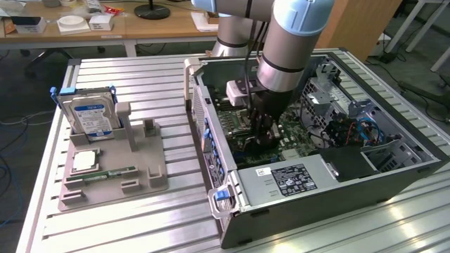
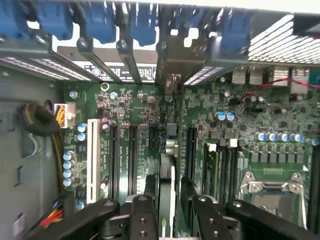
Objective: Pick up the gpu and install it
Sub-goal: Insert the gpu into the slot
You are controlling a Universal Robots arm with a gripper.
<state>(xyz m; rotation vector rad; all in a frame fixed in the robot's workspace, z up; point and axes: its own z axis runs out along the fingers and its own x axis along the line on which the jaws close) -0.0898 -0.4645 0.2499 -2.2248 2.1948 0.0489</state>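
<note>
gripper (image 2: 167, 205) is down inside the pc case (image 1: 338, 187), over the motherboard (image 2: 280, 130). gpu (image 2: 169, 150) stands edge-on in a motherboard slot, between the fingers. can't tell if they pinch it.

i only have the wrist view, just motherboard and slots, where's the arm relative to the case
Observer: The arm reaches down from above into the open computer case, with the gripper low over the motherboard.
Operator: anything sitting on the parts tray
Observer: Yes, a silver hard drive stands upright in the tray, at the exterior view's left of the case.
Operator: memory stick there too
Observer: Yes, the green memory stick stands on its long edge in the tray, nearer the camera than the hard drive.
</note>
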